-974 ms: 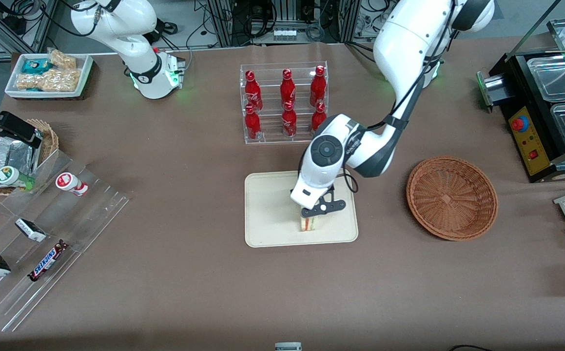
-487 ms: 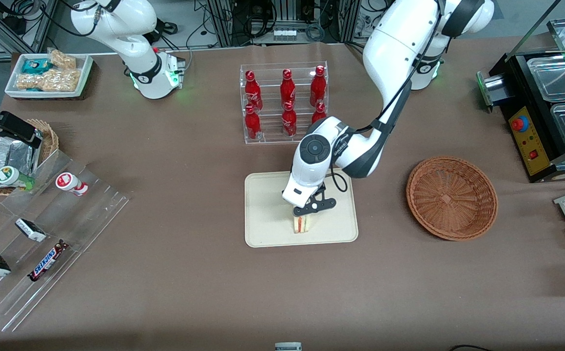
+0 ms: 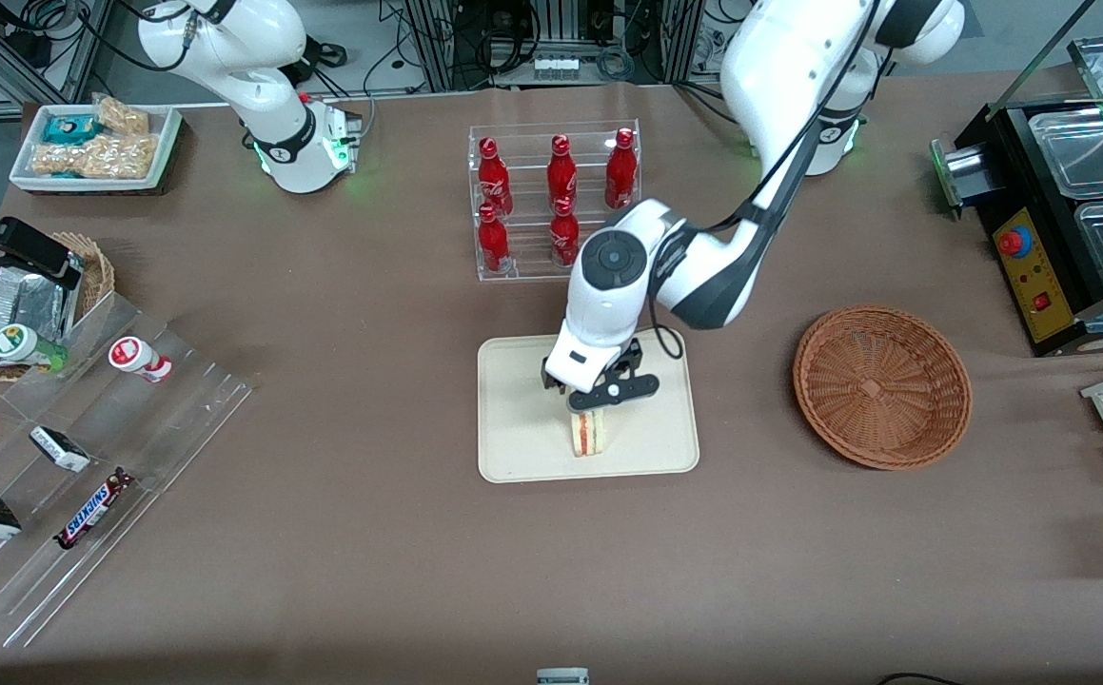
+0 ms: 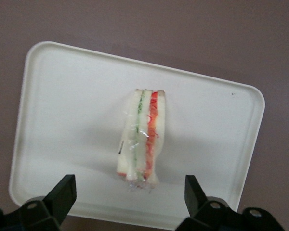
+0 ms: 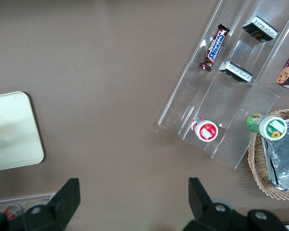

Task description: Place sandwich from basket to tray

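The gripper [image 3: 599, 398] hangs well above the sandwich [image 3: 589, 433] with its fingers [image 4: 61, 195] spread wide and nothing between them, so it's not touching the thing at all. The sandwich sits on edge on the cream tray [image 3: 522, 419], a bit nearer the front camera than the middle of it, red and green filling stripes showing, while the big reddish wicker basket [image 3: 882, 385] toward the working arm's end has nothing in it. Farther from the camera than the tray there's a clear rack of red cola bottles [image 3: 556, 195], partly covered by the arm.
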Robot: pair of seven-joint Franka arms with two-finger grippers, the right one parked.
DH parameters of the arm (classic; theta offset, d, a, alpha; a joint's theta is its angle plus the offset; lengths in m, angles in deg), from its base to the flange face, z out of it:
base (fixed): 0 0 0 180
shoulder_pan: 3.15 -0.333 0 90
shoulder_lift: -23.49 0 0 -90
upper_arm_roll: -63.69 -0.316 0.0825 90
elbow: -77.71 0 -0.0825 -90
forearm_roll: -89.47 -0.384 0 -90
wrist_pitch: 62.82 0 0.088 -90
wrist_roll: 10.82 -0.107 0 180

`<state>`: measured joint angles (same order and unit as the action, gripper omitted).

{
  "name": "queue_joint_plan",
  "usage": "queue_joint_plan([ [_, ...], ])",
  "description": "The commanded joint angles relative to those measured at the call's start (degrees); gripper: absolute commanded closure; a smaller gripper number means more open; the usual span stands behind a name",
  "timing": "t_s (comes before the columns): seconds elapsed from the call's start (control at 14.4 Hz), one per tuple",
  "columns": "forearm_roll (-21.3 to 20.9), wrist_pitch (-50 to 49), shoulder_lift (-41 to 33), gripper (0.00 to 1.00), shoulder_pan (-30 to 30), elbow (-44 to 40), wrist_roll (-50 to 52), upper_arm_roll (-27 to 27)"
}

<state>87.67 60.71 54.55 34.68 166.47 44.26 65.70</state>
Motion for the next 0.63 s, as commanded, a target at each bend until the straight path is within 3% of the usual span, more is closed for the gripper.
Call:
queue_joint_plan([
  [0.0, -0.84, -6.62, -5.21, 0.0, -2.59, 1.86, -3.82, -0.78],
  [0.56, -0.13, -9.53, -15.75, 0.0, -19.44, 8.71, -18.22, -0.78],
])
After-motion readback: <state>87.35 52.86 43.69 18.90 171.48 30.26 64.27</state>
